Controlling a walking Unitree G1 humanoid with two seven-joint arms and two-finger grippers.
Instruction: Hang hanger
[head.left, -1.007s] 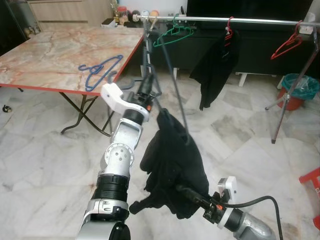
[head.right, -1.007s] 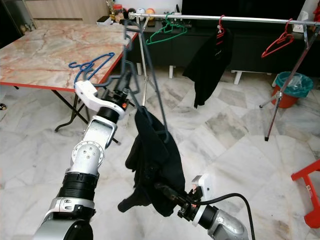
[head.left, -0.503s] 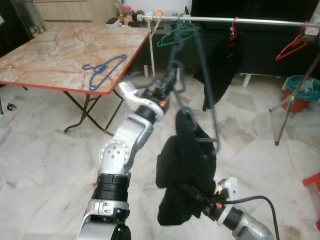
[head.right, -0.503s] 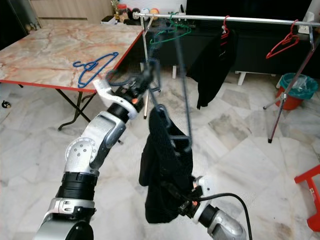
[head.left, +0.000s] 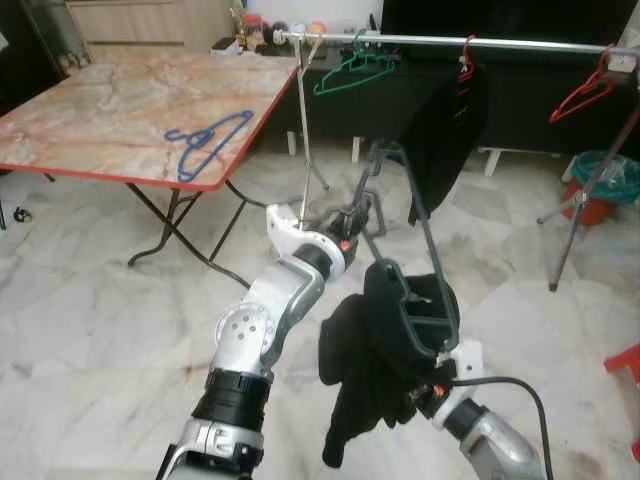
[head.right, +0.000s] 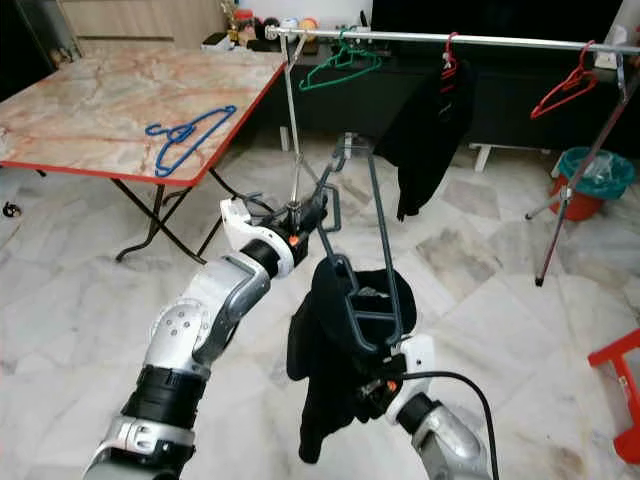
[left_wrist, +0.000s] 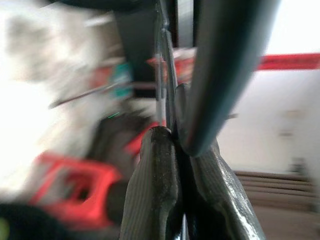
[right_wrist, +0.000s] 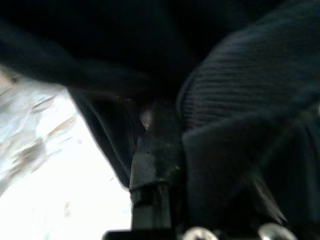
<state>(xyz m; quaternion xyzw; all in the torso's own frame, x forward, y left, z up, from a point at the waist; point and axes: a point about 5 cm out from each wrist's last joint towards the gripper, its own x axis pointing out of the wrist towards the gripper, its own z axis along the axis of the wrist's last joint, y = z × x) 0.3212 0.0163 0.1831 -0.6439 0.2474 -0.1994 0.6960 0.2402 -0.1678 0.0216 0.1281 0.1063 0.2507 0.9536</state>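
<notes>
The left hand (head.right: 318, 212) is pinching the neck of the dark hanger (head.right: 370, 265) below the rail (head.right: 450, 39); the right hand (head.right: 375, 385) is gripping the black garment (head.right: 325, 350), which is not on the hanger yet. To hang it well, the hook should rise above the rail's open stretch, then lower. The left wrist view is showing its fingers (left_wrist: 155, 190) closed on the hanger; the right wrist view, dark cloth.

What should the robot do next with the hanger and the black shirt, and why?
Probably bring the hanger down to the shirt and put it inside. The left gripper holds the dark hanger near its hook, well below the rail, and the right gripper grips the black garment, which is not on the hanger yet. The hook isn't over the rail yet.
</notes>
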